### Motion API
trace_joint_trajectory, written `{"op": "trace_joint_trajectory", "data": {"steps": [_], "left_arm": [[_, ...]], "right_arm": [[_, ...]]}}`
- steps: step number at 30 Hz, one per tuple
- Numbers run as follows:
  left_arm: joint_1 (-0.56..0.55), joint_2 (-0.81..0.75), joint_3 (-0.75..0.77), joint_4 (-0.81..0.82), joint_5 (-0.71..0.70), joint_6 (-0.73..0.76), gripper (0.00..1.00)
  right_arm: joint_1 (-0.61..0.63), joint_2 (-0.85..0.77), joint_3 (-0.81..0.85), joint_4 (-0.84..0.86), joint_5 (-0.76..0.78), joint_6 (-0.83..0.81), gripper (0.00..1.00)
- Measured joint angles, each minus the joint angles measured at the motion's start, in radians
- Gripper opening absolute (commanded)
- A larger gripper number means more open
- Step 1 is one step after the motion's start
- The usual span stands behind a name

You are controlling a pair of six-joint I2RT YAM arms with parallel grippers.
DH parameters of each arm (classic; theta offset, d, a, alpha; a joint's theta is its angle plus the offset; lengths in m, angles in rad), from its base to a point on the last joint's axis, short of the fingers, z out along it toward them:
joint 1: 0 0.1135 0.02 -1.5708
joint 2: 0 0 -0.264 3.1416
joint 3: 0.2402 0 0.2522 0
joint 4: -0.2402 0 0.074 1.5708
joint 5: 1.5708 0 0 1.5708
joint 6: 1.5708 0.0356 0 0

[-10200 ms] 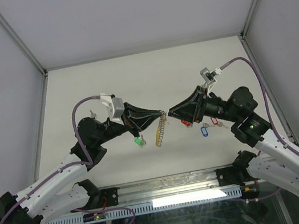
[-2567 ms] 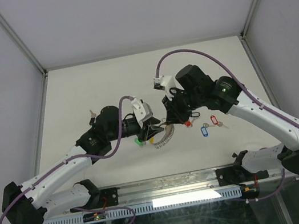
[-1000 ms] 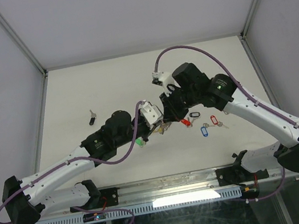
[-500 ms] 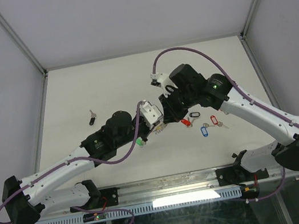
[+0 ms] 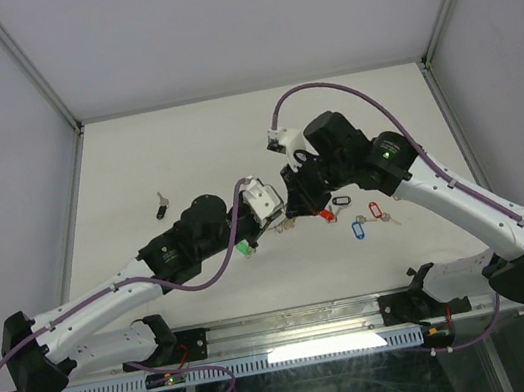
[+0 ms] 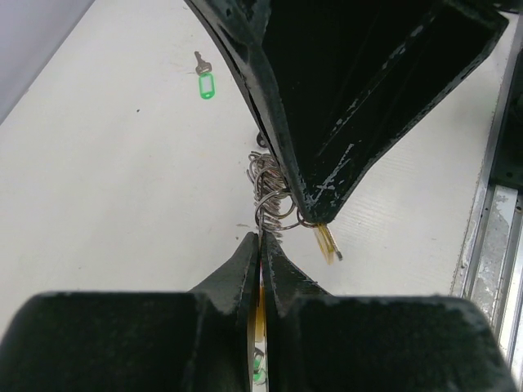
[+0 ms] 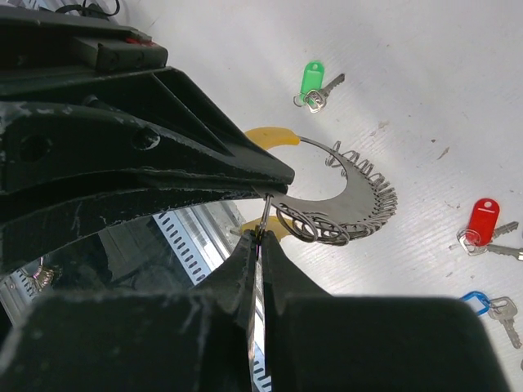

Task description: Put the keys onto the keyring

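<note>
Above mid-table my left gripper (image 5: 277, 222) (image 6: 261, 238) is shut on the keyring (image 5: 286, 225) (image 7: 359, 200), a flat silvery crescent hung with wire loops and a yellow end (image 7: 270, 135). My right gripper (image 5: 291, 213) (image 7: 260, 233) meets it tip to tip. It is shut on one of the keyring's thin wire loops (image 6: 270, 188). Other keys lie on the table: green (image 5: 243, 249) (image 7: 315, 82), red (image 5: 325, 214) (image 7: 482, 220), black (image 5: 341, 201), blue (image 5: 357, 229) and a second red (image 5: 376, 209).
One more black-tagged key (image 5: 162, 209) lies alone at the left of the white table (image 5: 173, 151). Grey walls with metal posts close the sides and back. A metal rail (image 5: 299, 350) runs along the near edge between the arm bases.
Since 2.6 s ago my left gripper has carried the keyring to the right gripper's tip. Over the last second both grippers stay shut and joined, with only slight shifts.
</note>
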Motion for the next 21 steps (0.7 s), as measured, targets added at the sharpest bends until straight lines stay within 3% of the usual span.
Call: {"op": "trace_joint_trajectory", "data": {"steps": [4, 12, 21], "left_arm": [[0.0, -0.002, 0.0, -0.005, 0.003, 0.0, 0.01], [0.0, -0.006, 0.0, -0.018, 0.005, 0.003, 0.21], [0.002, -0.048, -0.003, 0.014, 0.088, 0.003, 0.34]], "right_arm": [[-0.001, 0.0, -0.009, 0.005, -0.019, -0.009, 0.0], [-0.002, 0.01, -0.02, 0.0, -0.038, -0.03, 0.0], [-0.001, -0.068, -0.055, 0.006, -0.034, -0.121, 0.0]]}}
